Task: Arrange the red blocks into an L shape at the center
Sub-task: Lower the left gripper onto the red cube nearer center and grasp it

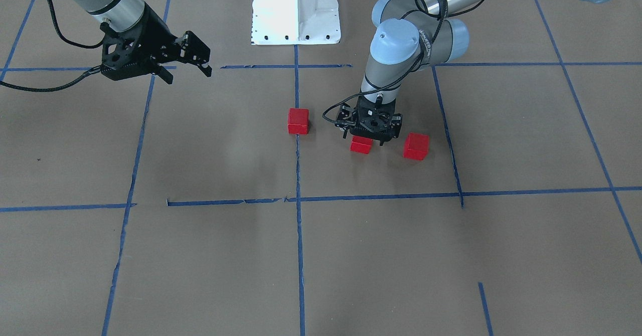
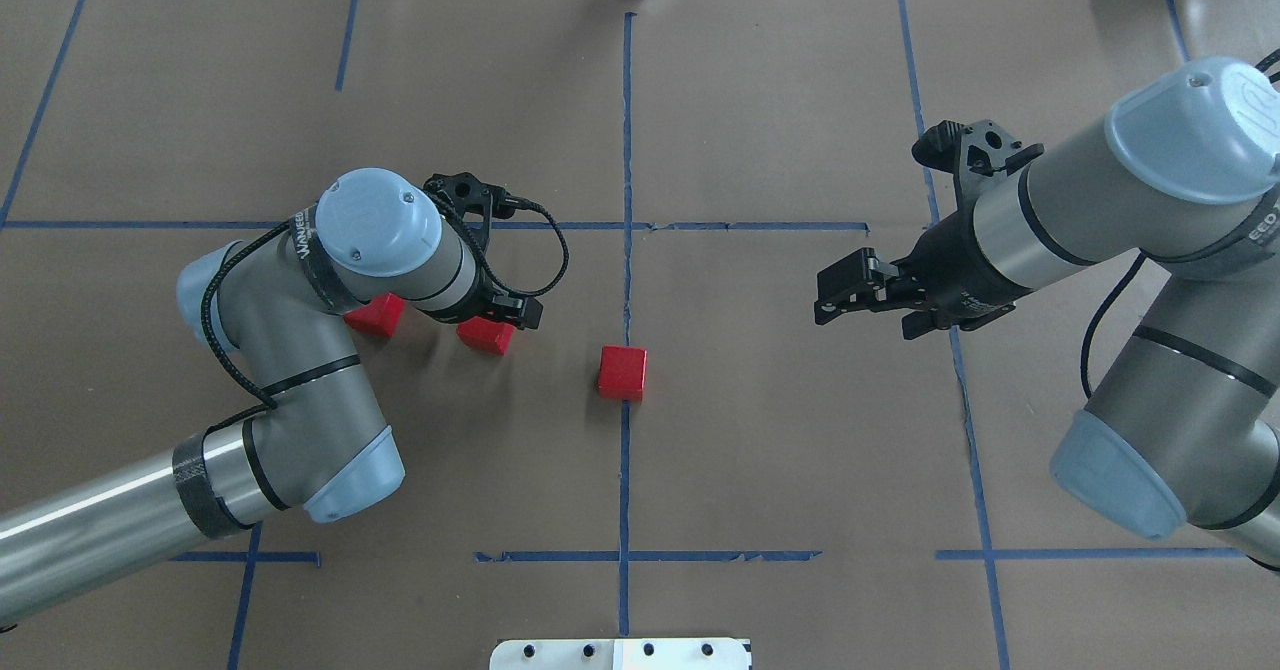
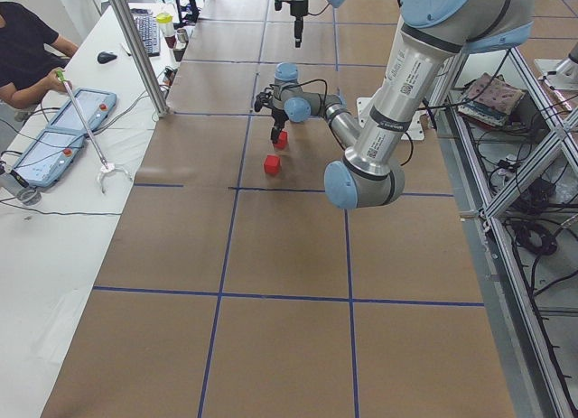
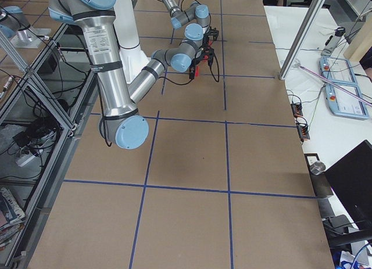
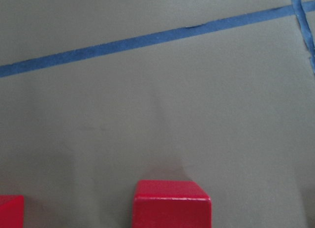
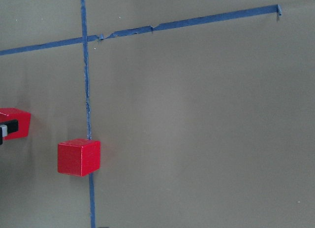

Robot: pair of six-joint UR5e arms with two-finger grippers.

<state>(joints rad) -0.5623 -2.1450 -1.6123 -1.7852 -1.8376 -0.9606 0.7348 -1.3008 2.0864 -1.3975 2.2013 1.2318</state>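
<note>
While the left gripper point(image 1: 364, 136) hangs straight down over the second red block point(image 1: 361, 145), the right gripper point(image 1: 188, 75) hovers well off to the robot's right, tilted above the desk point(image 1: 225, 266). Right fingers point(image 1: 200, 55): spread wide, nothing between them. Left fingers: visible at the end of the wrist in the overhead view. From the right wrist camera one fingertip point(image 6: 7, 129) shows against that block's face. They are open, not clamped on it. Block positions: the first red block point(image 2: 622, 371) sits on the desk at the center point(image 2: 720, 400), its edge on the vertical blue tape line point(image 2: 626, 150), apart from both arms. The second block lies well to the robot's left of the line, directly beneath the left gripper. The third red block point(image 2: 375, 314) is further left again, near the second but not touching, partly covered by the left arm's wrist from overhead. The three blocks form a loose row, with gaps between all of them.
</note>
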